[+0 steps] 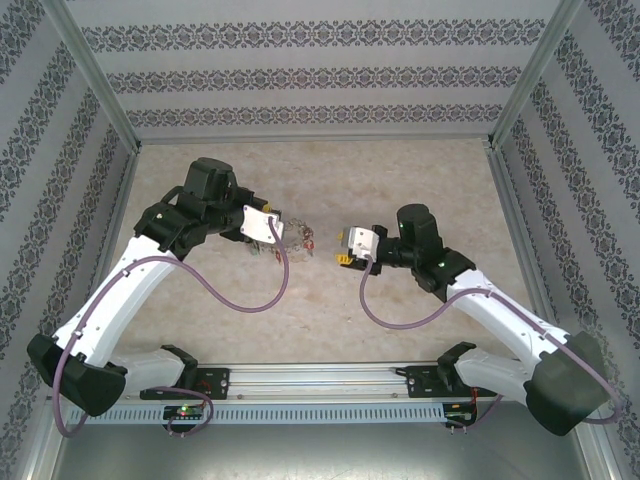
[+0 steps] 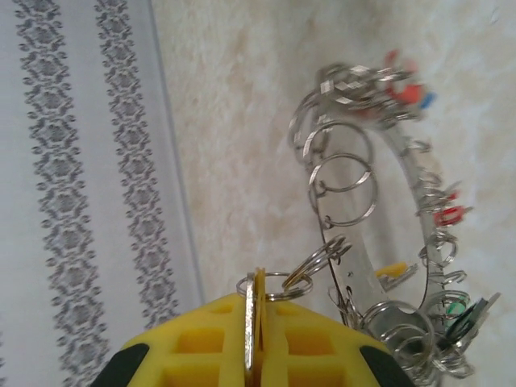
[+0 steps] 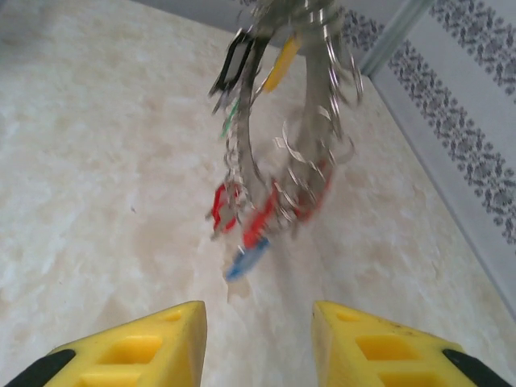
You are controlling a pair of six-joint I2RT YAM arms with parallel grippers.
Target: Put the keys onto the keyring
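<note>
We find the left gripper (image 2: pixel 256 305) clenched: its two yellow plastic fingers (image 2: pixel 201 343) stand pressed together on a thin flat silvery key (image 2: pixel 251 318), seen edge-on between them. A small silvery split ring (image 2: pixel 278 282) sits just beyond the fingertips at the head of that key and links into a chain of further wire rings (image 2: pixel 343 189).

The large flat grey metal keyring (image 2: pixel 411 173) hangs from this chain. It lies ahead of the left jaws and off to one side of them, clear of the fingers themselves. Small silvery keys with red, blue, green and yellow plastic tags (image 2: pixel 446 214) fan around its rim.

In the overhead view the left gripper (image 1: pixel 281 238) has the keyring (image 1: pixel 297 240) directly at its tip. The right gripper (image 1: pixel 343 252) faces it from the opposite side, near but apart.

We record the right gripper (image 3: pixel 258 326) as released: its yellow fingers (image 3: pixel 149 347) stand apart with a bare gap between them and nothing in it. The keyring (image 3: pixel 248 153) hangs straight ahead of these jaws, beyond the fingertips and in line with the gap, touching neither finger. Its tagged keys (image 3: pixel 256 224) are blurred here. The lowest blue tag is the part nearest the jaws. The beige marbled tabletop (image 3: pixel 97 161) lies below.
</note>
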